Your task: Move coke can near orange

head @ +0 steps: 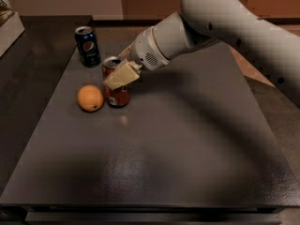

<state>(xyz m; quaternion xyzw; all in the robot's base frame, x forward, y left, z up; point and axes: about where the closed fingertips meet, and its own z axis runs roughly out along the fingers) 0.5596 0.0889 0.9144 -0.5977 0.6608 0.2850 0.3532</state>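
The coke can (117, 95) is red with a silver top and stands upright on the dark table (187, 139), just right of the orange (90, 98), with a narrow gap between them. My gripper (119, 74) reaches in from the upper right and is opening around the can's upper half. One pale finger (123, 75) lies across the can's front; the other is hidden behind the can. The orange is round and shorter than the can.
A dark blue Pepsi can (87, 46) stands upright behind the orange near the table's far left corner. A pale box edge (9, 25) sits off the table at the far left. My white arm (225, 22) spans the upper right.
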